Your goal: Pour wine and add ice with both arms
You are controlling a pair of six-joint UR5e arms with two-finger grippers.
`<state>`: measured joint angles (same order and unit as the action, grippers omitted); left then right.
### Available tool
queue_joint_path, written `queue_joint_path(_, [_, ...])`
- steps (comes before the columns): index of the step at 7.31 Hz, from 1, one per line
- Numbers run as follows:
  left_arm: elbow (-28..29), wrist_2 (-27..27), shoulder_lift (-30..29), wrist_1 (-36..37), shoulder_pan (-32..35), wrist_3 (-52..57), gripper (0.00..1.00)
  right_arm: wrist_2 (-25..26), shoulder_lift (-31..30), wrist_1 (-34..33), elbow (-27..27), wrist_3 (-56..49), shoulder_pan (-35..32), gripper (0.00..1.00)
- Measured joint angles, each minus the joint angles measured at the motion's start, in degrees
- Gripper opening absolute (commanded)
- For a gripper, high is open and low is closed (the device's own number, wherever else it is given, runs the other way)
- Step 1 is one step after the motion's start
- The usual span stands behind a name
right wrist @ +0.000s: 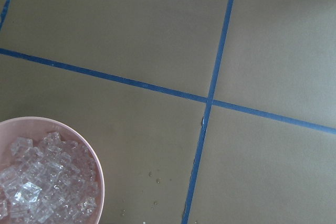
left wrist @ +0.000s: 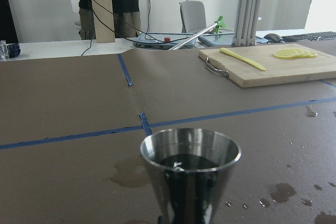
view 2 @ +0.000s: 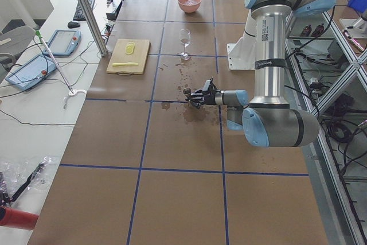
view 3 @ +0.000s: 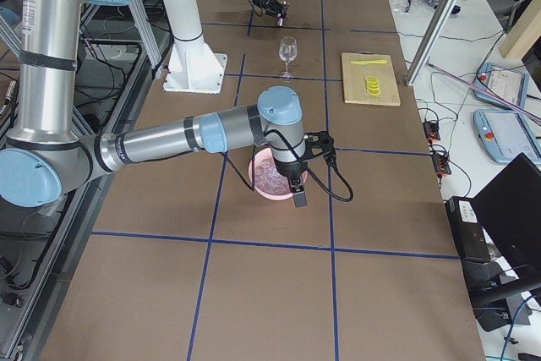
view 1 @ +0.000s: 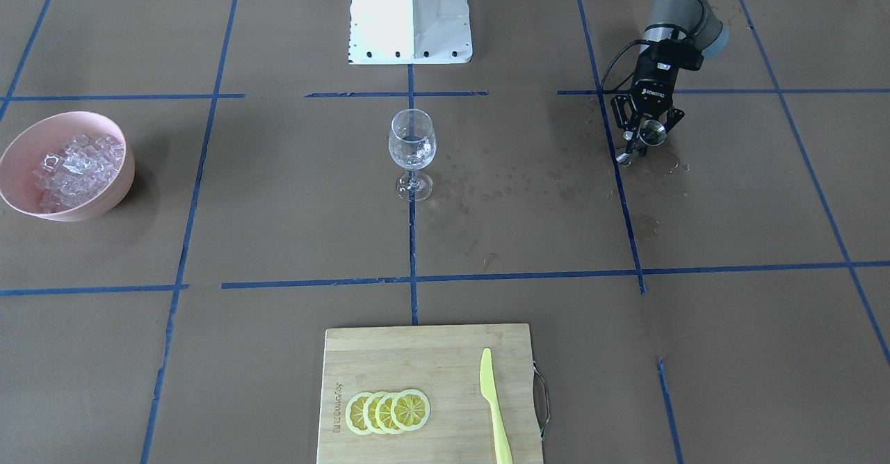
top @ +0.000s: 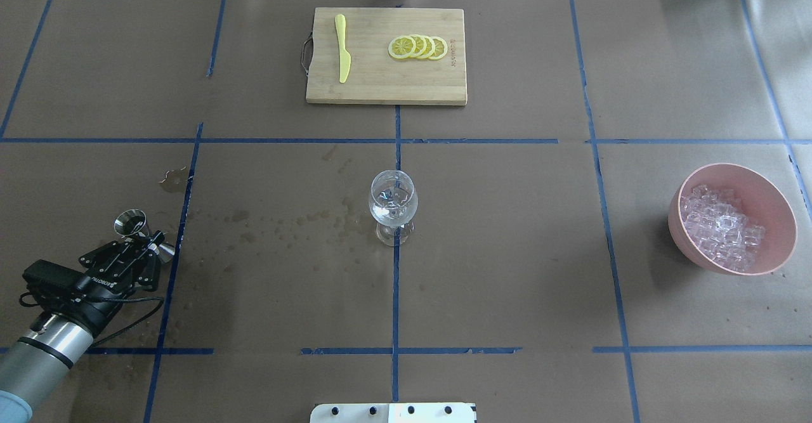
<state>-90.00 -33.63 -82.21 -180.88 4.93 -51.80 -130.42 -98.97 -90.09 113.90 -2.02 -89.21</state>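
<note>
Jigger (left wrist: 190, 167), steel, dark liquid inside: clenched in left pincer (top: 151, 245), near left of tabletop (top: 507, 252). Ice (top: 723, 226): pink bowl (top: 764, 188), right. Right pincer (view 3: 300, 196): above bowl, empty; open or closed cannot be told. Hazard: tilting jigger slops liquid short of wine glass (top: 393, 204)

Table cover (top: 507, 252): brown paper, matt, blotched darker where wet spots sit near the middle. Grid lines (top: 396, 296): blue tape, smooth. Wine glass (top: 393, 204): clear glass, glossy. Bowl (top: 781, 210): pink, matt, looks plastic. Ice (top: 720, 229): clear, glassy, whitish in the heap. Cutting board (top: 380, 84): pale wood, fine straight grain. Knife (top: 342, 55): yellow-green plastic, smooth. Measuring cup (left wrist: 190, 169): polished steel, mirror-bright. Left arm (top: 44, 350): satin grey metal tube. Left gripper (top: 151, 242): matt black.
</note>
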Motion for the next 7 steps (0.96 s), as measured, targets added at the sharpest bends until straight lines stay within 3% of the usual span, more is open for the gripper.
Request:
queue_joint_path(4, [-1.42,0.06,-1.37,-7.66,0.30,17.11,0.00,-0.01,0.04,0.00,-0.08,0.00,0.00,1.00])
queue_joint_path(7, [-2.26,-0.15,-8.82,-8.63,1.29,29.77,0.00,-0.01,0.05,0.00,-0.19,0.00,0.00,1.00])
